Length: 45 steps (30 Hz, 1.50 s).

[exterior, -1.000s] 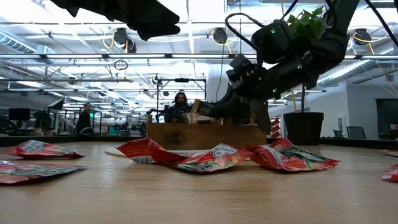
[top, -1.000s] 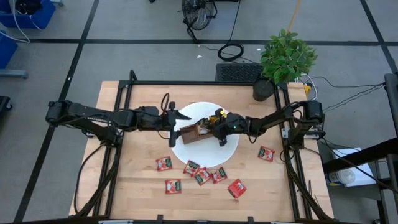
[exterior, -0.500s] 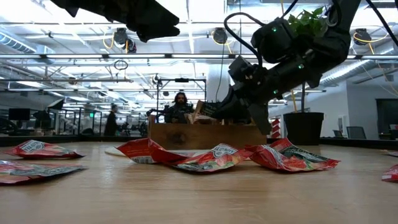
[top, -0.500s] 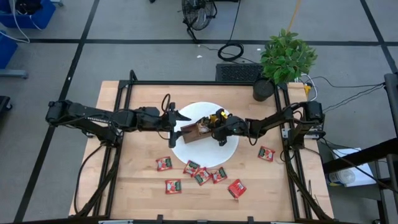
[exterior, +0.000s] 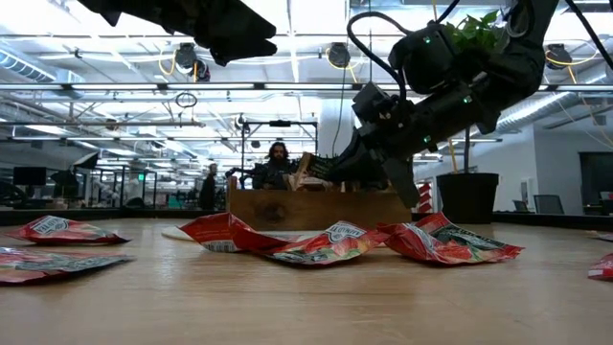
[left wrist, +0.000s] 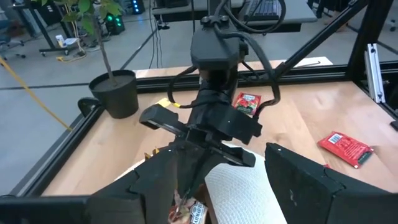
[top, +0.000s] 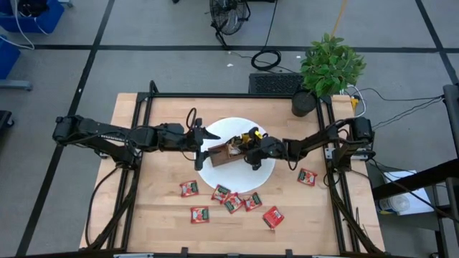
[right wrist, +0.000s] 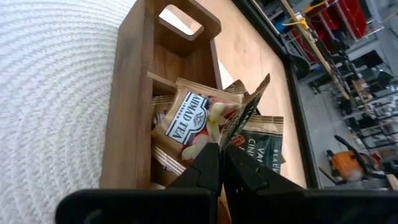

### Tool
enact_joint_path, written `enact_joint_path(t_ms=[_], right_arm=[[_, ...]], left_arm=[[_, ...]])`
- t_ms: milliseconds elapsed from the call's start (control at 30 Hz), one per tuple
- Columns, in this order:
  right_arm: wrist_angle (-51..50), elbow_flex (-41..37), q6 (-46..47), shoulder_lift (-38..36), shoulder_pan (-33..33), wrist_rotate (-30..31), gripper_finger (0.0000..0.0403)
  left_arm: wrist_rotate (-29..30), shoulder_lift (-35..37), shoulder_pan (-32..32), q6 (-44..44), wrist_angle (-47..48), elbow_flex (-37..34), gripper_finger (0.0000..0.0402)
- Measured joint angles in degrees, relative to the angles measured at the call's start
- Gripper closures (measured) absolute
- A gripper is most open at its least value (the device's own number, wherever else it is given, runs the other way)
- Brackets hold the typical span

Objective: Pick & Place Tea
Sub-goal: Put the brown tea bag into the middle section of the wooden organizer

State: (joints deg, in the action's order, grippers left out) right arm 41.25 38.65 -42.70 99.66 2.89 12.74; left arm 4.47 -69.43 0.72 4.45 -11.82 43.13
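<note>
A brown wooden tray (top: 215, 155) stands on a round white mat (top: 240, 180) at the table's middle; several tan and dark tea sachets stand upright in its compartments (right wrist: 189, 118). Several red sachets (top: 233, 203) lie flat on the wood toward the near edge, and one more (top: 307, 176) lies to the right. My right gripper (top: 245, 148) reaches into the tray from the right, shut on a dark sachet. My left gripper (top: 206, 135) hovers open high above the tray's left end, holding nothing. My right gripper pinches the dark sachet by its upper edge (right wrist: 244, 122) between both fingertips (right wrist: 208, 163). The fingers slant down from the table's right side (exterior: 356, 165). The sachet stands tilted among the others in the tray; its lower part is hidden by the fingers.
A potted plant (top: 327, 68) sits at the far right corner. Black frame rails (top: 331, 165) run along the table's left and right sides. Bare wood shows between the mat and the red sachets. People stand in the room beyond the table (exterior: 277, 161).
My right gripper has stayed in place over the tray, staying shut on the sachet. The left arm has kept still.
</note>
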Motion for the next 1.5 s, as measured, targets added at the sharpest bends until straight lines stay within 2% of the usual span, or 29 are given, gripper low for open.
enact_joint_path(t_ms=[233,533,667,1033,1100,1233,1333,1433,1500], right_arm=[[0.4,0.0,-0.2,0.0,-0.8,2.2,0.0367],[0.3,0.0,3.5,-1.1,-0.8,2.6,0.0284],[-0.8,0.0,4.9,-3.8,-1.2,5.0,0.0259],[-6.1,-0.1,7.5,-10.4,-1.9,5.1,0.0244],[-6.8,-0.1,9.9,-10.8,-1.8,2.5,0.0245],[-7.0,-0.1,12.2,-10.7,-1.0,-7.0,0.0241],[-8.3,1.3,12.3,-10.9,0.2,-6.7,0.0234],[-15.2,6.0,12.3,-11.4,1.9,-8.0,0.0228],[-23.7,10.9,13.5,-10.9,3.3,-12.2,0.0227]], left_arm=[[0.0,0.0,0.0,-0.7,0.0,0.0,0.016],[0.0,0.0,0.0,-1.3,0.0,0.0,0.016],[-0.1,0.0,0.0,-3.4,0.0,0.0,0.016],[-0.1,0.0,0.0,-3.4,2.3,0.0,0.016],[-0.1,0.0,0.0,-3.3,4.2,0.0,0.016],[-0.1,0.0,0.0,-3.7,4.9,0.0,0.016],[-0.1,0.0,0.0,-3.7,4.8,0.0,0.016],[-0.1,0.0,0.0,-3.5,4.8,0.0,0.016],[0.0,0.0,0.0,-3.5,4.9,0.0,0.016]])
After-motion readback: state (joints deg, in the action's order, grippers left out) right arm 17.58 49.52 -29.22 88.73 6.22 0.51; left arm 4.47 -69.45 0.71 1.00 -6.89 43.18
